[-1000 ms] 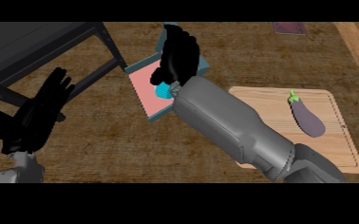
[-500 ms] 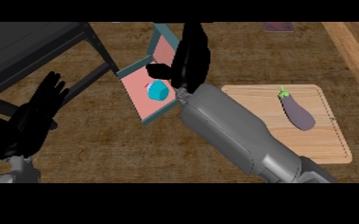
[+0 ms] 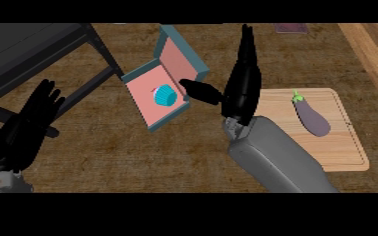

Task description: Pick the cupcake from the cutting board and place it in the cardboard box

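The cupcake (image 3: 165,95), in a teal wrapper, lies inside the cardboard box (image 3: 148,111), which has a pink inside, teal edges and an open lid (image 3: 181,55). My right hand (image 3: 240,87) stands just right of the box with straight fingers pointing up and its thumb (image 3: 199,91) reaching toward the cupcake, apart from it. It holds nothing. The wooden cutting board (image 3: 341,147) lies at the right. My left hand (image 3: 29,125) rests open near the left edge, fingers up.
A purple eggplant (image 3: 311,117) lies on the cutting board. A dark stove or frame (image 3: 44,55) fills the upper left corner. Some small purple object (image 3: 292,28) sits at the far edge of the counter.
My right hand let go of the cupcake, which now lies in the box, and has drawn back to the right with fingers straightened. The view has shifted slightly right.
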